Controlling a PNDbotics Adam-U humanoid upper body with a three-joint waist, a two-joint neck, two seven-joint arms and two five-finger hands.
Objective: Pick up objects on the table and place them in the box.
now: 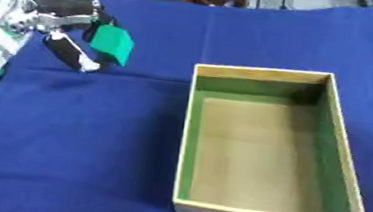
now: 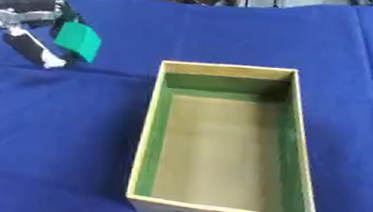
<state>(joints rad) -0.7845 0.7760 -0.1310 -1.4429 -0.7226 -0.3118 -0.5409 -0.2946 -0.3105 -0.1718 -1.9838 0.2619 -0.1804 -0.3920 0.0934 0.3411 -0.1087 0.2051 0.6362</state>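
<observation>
Left hand [image 1: 54,25] at upper left, above blue-draped tabletop [image 1: 79,146], fingers pinched round green block [image 1: 112,43]. Block held off cloth, tilted, well left of box's far corner. Open box [image 1: 188,143] at centre right: wooden rim, green inner walls, tan floor, nothing inside. Printed label on near end wall, unreadable. Right hand out of view.

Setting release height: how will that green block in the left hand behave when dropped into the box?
The green block looks flat-faced and rigid, so it should land without rolling. The left hand pinches it easily, suggesting it is light. The box is empty, so it may slide slightly.
</observation>
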